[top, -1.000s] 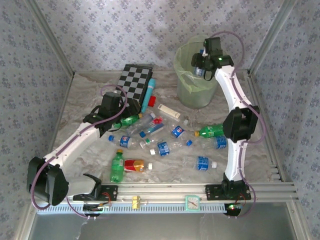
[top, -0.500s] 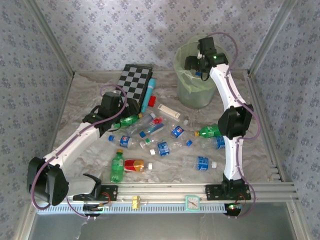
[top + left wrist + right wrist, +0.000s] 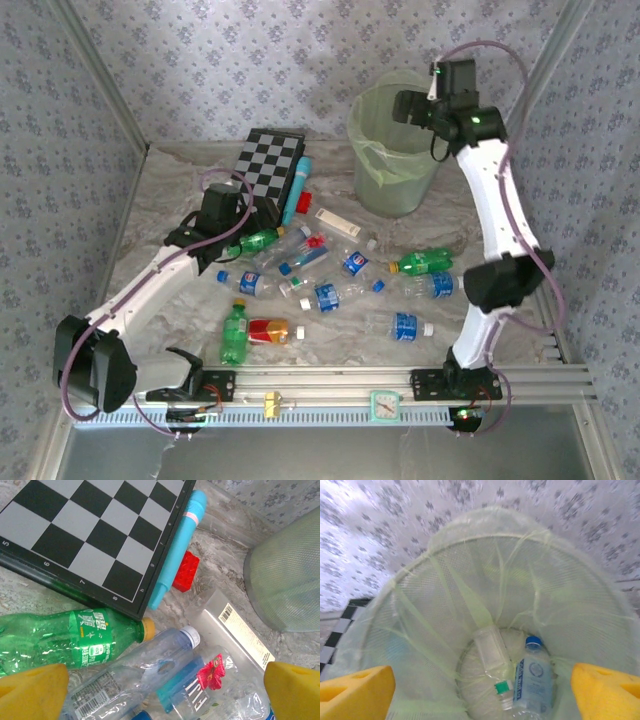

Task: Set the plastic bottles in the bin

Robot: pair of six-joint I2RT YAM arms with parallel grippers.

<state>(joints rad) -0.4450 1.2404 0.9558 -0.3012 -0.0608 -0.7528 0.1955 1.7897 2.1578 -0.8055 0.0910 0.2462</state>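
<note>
Bottles [image 3: 532, 680] lie inside round, translucent mesh-textured bin [image 3: 445, 605].

Cyan tube [image 3: 177, 550] between checkerboard [image 3: 95, 535] and red block [image 3: 186, 571]

Your two arms match: the left arm [image 3: 150, 283] and the right arm [image 3: 497, 200] both have smooth white link shells joined by chunky black joint housings [image 3: 500, 283], and each stands on a black base [image 3: 455, 385]. A thin purple cable [image 3: 487, 43] loops loosely off each wrist, and you can see a small green light [image 3: 477, 119] glowing on the right arm's black wrist block. The left gripper [image 3: 160, 692] and the right gripper [image 3: 480, 690] carry blunt, bright yellow pads [image 3: 32, 690].
</note>
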